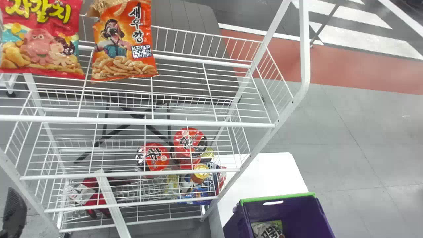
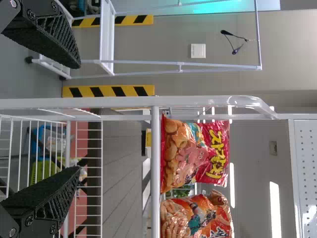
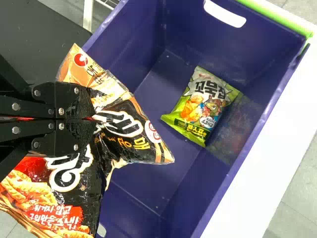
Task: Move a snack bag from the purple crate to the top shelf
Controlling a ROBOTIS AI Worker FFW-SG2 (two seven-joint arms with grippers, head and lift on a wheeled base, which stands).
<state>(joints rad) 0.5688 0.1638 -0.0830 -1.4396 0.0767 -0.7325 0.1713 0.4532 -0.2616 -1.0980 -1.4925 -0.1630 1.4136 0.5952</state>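
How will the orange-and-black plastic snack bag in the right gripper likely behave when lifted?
Probably floppy: the bag pinches in at the right gripper and spreads either side, creased. Its glossy surface could let it slip.

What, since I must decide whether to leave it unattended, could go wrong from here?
The right end effector pinches the snack bag around its creased middle, so the bag may slip, or its contents may get crushed.
The free ends flare out on both sides; one might snag on the purple crate or the top shelf's front rail.
Placed too far left, it could knock the orange bag already up there.
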